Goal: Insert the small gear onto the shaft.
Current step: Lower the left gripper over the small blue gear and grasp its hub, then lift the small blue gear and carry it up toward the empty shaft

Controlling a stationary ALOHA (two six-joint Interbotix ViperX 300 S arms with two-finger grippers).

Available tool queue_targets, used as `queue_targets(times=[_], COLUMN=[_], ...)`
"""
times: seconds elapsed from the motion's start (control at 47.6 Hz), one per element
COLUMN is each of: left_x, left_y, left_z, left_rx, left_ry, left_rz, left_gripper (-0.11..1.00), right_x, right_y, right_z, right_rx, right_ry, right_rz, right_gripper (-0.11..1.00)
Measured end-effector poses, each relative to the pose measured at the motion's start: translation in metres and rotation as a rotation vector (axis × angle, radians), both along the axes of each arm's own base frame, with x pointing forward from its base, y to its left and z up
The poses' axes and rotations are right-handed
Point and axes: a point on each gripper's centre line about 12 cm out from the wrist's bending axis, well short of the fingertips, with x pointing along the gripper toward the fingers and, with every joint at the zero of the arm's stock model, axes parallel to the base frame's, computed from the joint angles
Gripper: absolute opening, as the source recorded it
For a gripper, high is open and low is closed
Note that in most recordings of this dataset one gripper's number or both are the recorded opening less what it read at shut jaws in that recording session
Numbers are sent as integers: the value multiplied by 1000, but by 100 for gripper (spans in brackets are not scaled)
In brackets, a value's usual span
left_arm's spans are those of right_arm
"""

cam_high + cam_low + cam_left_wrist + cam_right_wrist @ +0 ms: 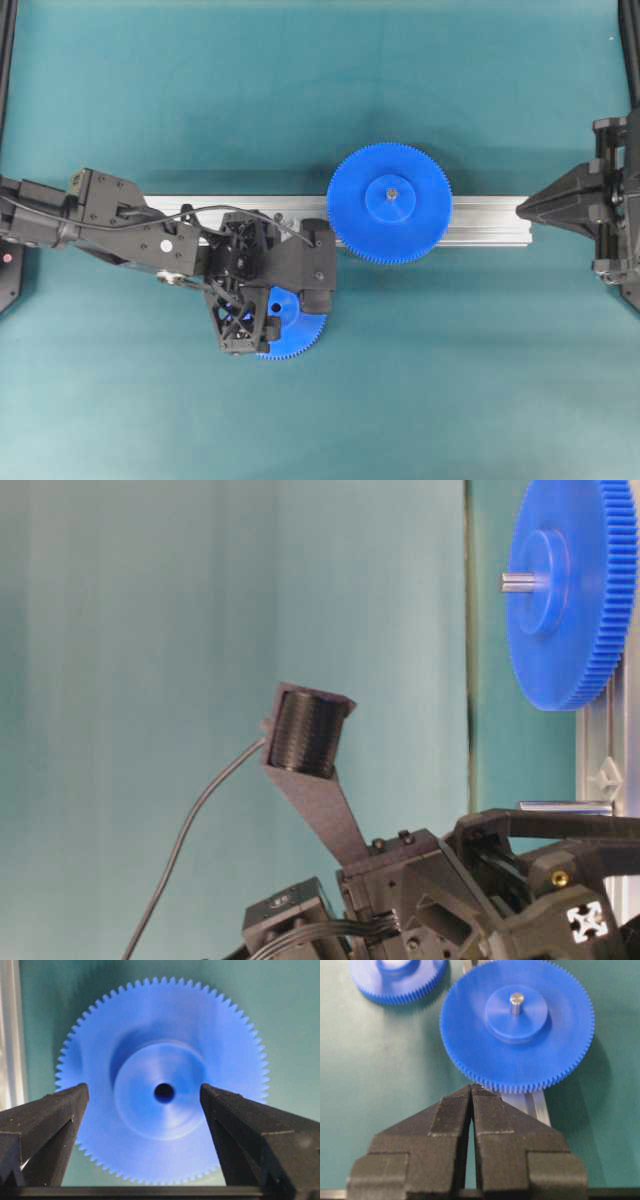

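The small gear [164, 1085] lies flat on the teal table, hub up. In the left wrist view my left gripper [144, 1095] is open, with one finger on each side of the hub and a clear gap to it only on the left. From overhead the left gripper [275, 318] covers most of the small gear [295, 335]. The shaft [565, 806] shows only in the table-level view, a thin grey pin on a clear faceted base on the rail; the left arm hides it from overhead. My right gripper [520, 208] is shut and empty at the rail's right end.
The larger blue gear [390, 203] sits on its own pin on the aluminium rail [480, 215], close to the left arm's wrist. It shows in the upper part of the right wrist view [517, 1025], just beyond the shut fingertips [471, 1089]. A black cable loops off the left arm.
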Motion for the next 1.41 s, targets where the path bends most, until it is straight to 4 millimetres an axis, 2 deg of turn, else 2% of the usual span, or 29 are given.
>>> queue_targets(times=[0.168,0.84,1.407], left_x=[1,1,3], left_y=[-1,-9,-12], left_z=[-7,-8,-17], left_rx=[-1,-3,1], left_ry=[20,23,42], left_rz=[4,-12,-21], left_gripper=[92,92,91], right_x=[-2,-3,-3], right_y=[0,0,0], right_z=[-2,-2,-2], right_rx=[2,9,10], right_ry=[3,-2,-2], right_rz=[-2,-6,-6], right_gripper=[7,7,7])
